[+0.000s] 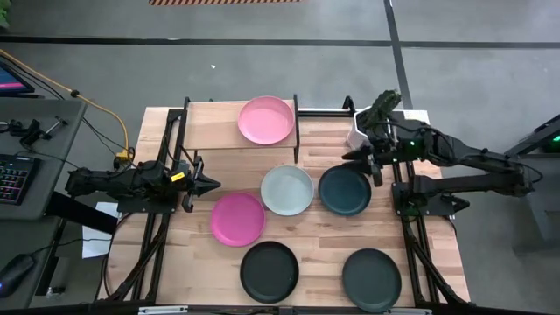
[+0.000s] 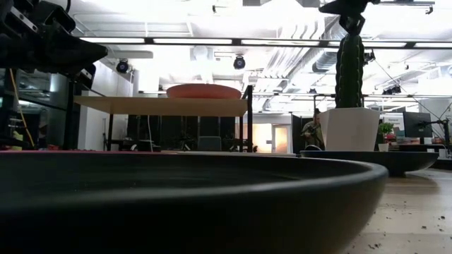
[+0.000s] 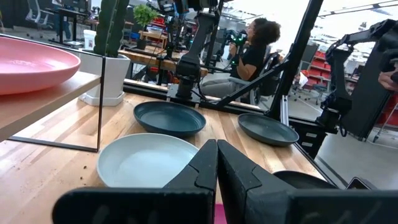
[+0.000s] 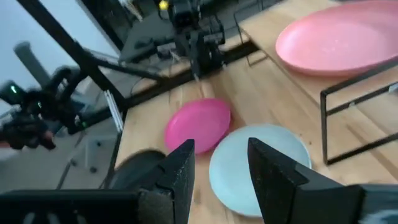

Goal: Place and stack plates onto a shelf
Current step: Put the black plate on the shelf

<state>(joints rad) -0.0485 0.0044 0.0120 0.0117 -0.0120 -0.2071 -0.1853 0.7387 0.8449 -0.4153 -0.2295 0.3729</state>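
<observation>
A light pink plate (image 1: 266, 120) lies on the raised light-wood shelf (image 1: 210, 122) at the table's far side. On the tabletop lie a pale mint plate (image 1: 287, 190), a dark teal plate (image 1: 344, 190), a magenta plate (image 1: 237, 219), a black plate (image 1: 269, 271) and a dark grey-green plate (image 1: 371, 279). My left gripper (image 1: 210, 184) is shut and empty, just left of the magenta plate, pointing toward the table's right. My right gripper (image 1: 363, 162) is open and empty above the teal plate's far edge; in its wrist view (image 4: 221, 158) it points over the mint plate (image 4: 258, 168) toward the magenta plate (image 4: 198, 124).
A white plant pot (image 1: 357, 133) with a cactus stands at the far right, next to my right gripper and the shelf's right end. The shelf's black frame leg (image 1: 297, 131) stands between the pink plate and the pot. People sit beyond the table (image 3: 252, 50).
</observation>
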